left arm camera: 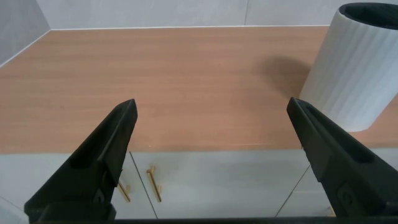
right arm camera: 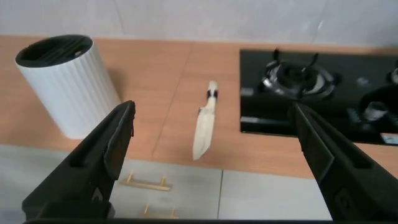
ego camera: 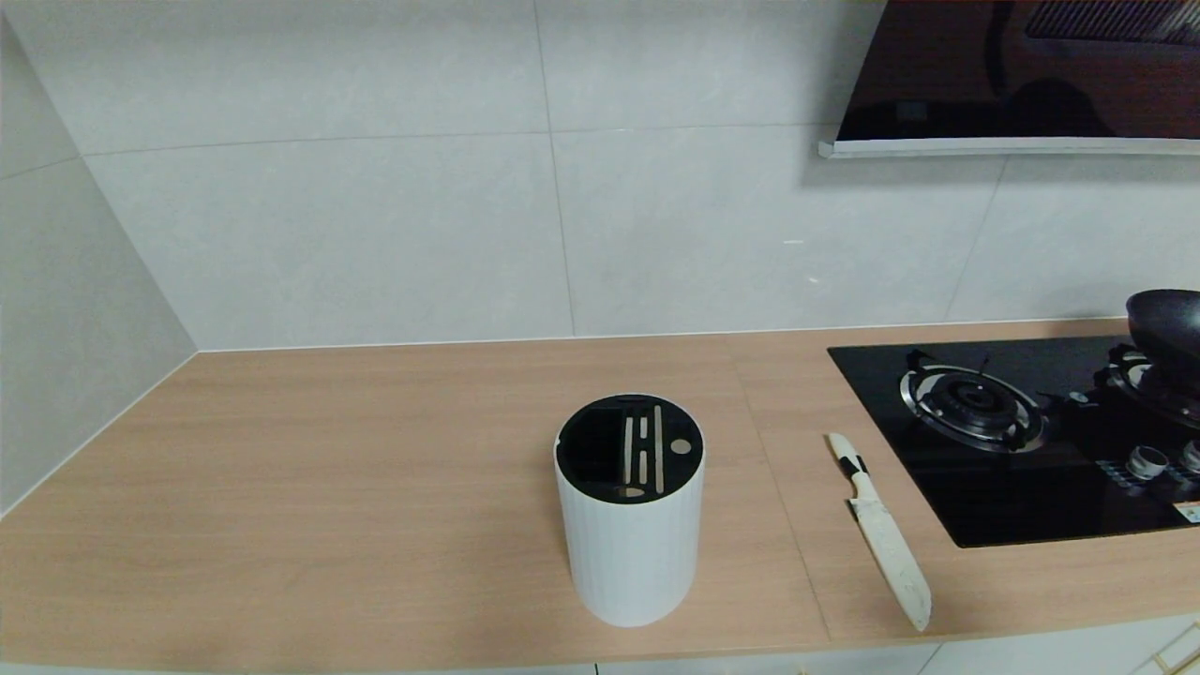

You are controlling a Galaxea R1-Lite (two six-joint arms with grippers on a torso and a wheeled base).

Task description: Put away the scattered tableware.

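Countertop [ego camera: 328,469]: light wood grain, set against a pale tiled wall [ego camera: 375,234], carrying the holder near its front edge.
Holder [ego camera: 637,553]: white ribbed cylinder, upright, with a black slotted top; slots look vacant.
Knife [ego camera: 881,534]: on the countertop to the right of the holder, apart from it, between holder and hob; flat, cream handle toward the wall, pale speckled blade pointing at the front edge; no gripper touching it.
Hob [ego camera: 1012,441]: black glass, farther right of the holder than the knife; ringed burner [ego camera: 970,403] on its near-left part, knobs [ego camera: 1146,461] toward the front.
Pan [ego camera: 1167,323]: dark, on the hob's far burner, well apart from the holder.
Hood [ego camera: 1022,75]: dark, mounted on the wall above the hob.
Left gripper [left arm camera: 211,106]: fingers spread wide, gripping nothing; low before the counter's front edge, near the holder without touching it.
Right gripper [right arm camera: 212,107]: fingers spread wide, gripping nothing; raised before the front edge, holder and knife lying beyond the gap.
Cabinet handles [left arm camera: 153,185]: brass-coloured, on the fronts below the countertop.
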